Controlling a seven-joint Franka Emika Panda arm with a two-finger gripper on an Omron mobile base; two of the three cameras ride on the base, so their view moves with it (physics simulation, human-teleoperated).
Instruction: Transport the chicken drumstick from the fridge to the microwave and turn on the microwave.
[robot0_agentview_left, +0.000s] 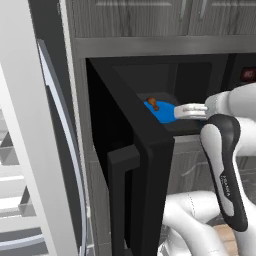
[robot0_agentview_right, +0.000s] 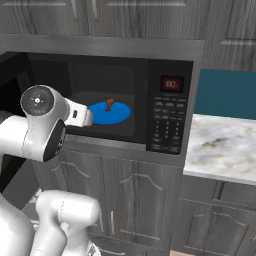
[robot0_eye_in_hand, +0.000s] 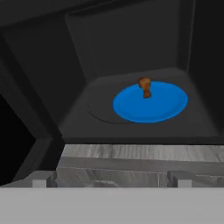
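Drumstick (robot0_eye_in_hand: 145, 87) lies on blue plate (robot0_eye_in_hand: 162, 107) inside microwave (robot0_agentview_right: 167, 120), ahead of spread, empty gripper (robot0_eye_in_hand: 108, 183).

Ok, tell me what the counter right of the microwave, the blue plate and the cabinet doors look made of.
Counter: looks like polished marble, pale with brown-grey veining. Blue plate: smooth, uniform glossy blue, possibly glazed ceramic or plastic; the look leaves it open. Cabinet doors: grey wood, judging by streaky grain and raised panels, matte finish.
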